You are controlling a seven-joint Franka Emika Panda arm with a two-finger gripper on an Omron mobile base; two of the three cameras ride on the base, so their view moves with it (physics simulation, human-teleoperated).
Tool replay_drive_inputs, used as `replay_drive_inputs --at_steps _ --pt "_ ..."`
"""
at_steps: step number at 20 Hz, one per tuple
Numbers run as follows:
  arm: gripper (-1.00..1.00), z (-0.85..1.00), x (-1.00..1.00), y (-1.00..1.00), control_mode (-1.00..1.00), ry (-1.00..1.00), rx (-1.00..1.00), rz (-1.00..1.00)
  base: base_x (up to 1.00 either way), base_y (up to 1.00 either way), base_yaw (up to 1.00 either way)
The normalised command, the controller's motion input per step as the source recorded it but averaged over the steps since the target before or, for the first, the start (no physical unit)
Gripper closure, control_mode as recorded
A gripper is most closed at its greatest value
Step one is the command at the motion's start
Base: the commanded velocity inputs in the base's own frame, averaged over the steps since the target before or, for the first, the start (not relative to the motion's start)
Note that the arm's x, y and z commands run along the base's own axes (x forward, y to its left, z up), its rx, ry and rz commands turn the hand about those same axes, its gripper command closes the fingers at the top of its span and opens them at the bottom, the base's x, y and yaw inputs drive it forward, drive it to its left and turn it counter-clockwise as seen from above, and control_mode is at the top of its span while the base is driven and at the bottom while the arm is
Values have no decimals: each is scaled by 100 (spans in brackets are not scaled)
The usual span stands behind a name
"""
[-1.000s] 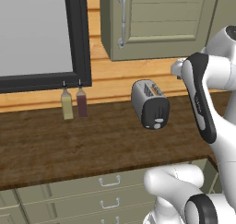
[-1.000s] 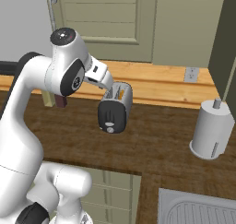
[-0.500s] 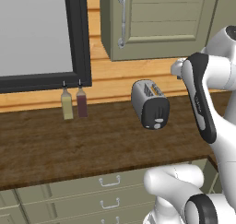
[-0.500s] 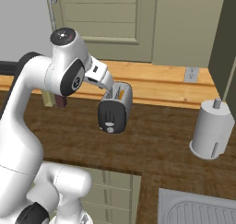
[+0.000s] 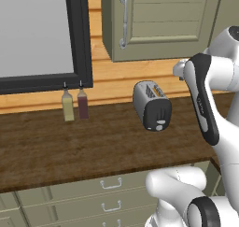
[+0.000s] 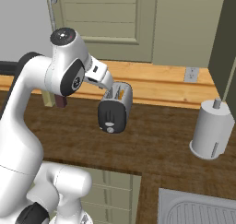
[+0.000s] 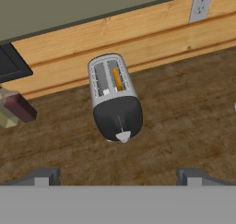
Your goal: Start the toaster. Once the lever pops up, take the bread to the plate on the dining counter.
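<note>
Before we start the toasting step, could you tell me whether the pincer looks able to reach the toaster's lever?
Probably yes: the open pincer faces the toaster, with bare worktop between them.

The toaster point(image 7: 113, 98) had a brushed silver metal body and a matt black plastic end. The worktop point(image 5: 70, 146) was dark, grained wood; the wall boards point(image 6: 156, 82) paler, smoother wood.

Dark wood worktop point(image 5: 70, 146) with toaster point(image 5: 151, 105), two bottles point(image 5: 74, 104)
</note>
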Motion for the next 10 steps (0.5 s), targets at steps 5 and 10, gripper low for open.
replay_drive_inputs --at_steps 5,10 --pt "-100 0 0 0 -100 0 0 0 0 0 0" --pt "-100 0 0 0 -100 0 0 0 0 0 0"
